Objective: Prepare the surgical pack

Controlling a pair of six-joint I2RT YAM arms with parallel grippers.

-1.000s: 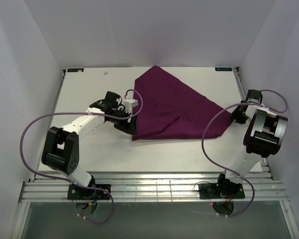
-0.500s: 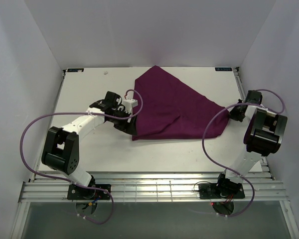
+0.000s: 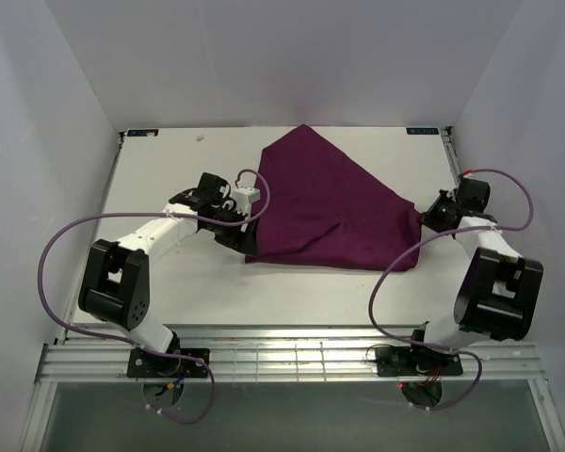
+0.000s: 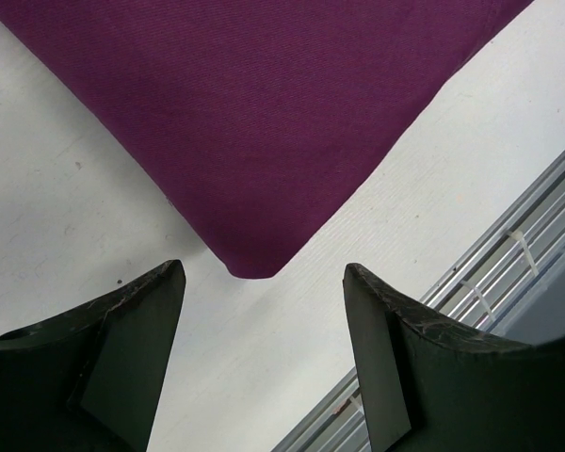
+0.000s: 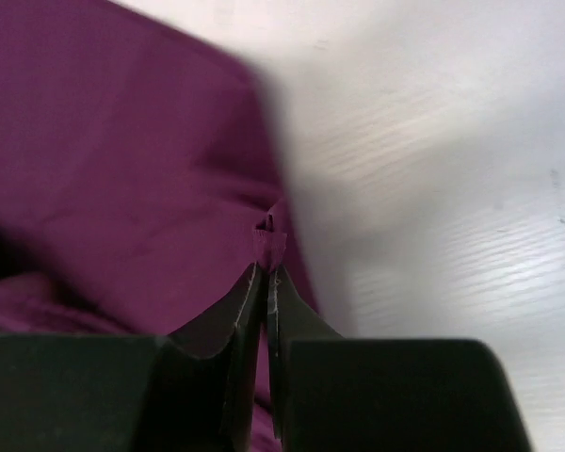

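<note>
The deep-purple cloth (image 3: 325, 207) lies folded over on the white table, a lumpy triangle with its point toward the back. My left gripper (image 3: 247, 240) is open and empty at the cloth's near-left corner; in the left wrist view that corner (image 4: 254, 264) lies just ahead of the gap between my fingers. My right gripper (image 3: 431, 217) is shut on the cloth's right corner and holds it slightly raised; the right wrist view shows a tuft of cloth (image 5: 269, 240) pinched between the fingertips. No tray, instruments or gauze show; the cloth may cover them.
White walls enclose the table on three sides. A slatted metal rail (image 3: 292, 358) runs along the near edge, also seen in the left wrist view (image 4: 508, 254). Purple cables loop from both arms; the right one (image 3: 395, 259) hangs over the cloth's right end.
My right gripper has moved toward the back and left with the cloth's right corner, and its arm has swung round. The cloth's right end has shifted. The left arm has not moved.
</note>
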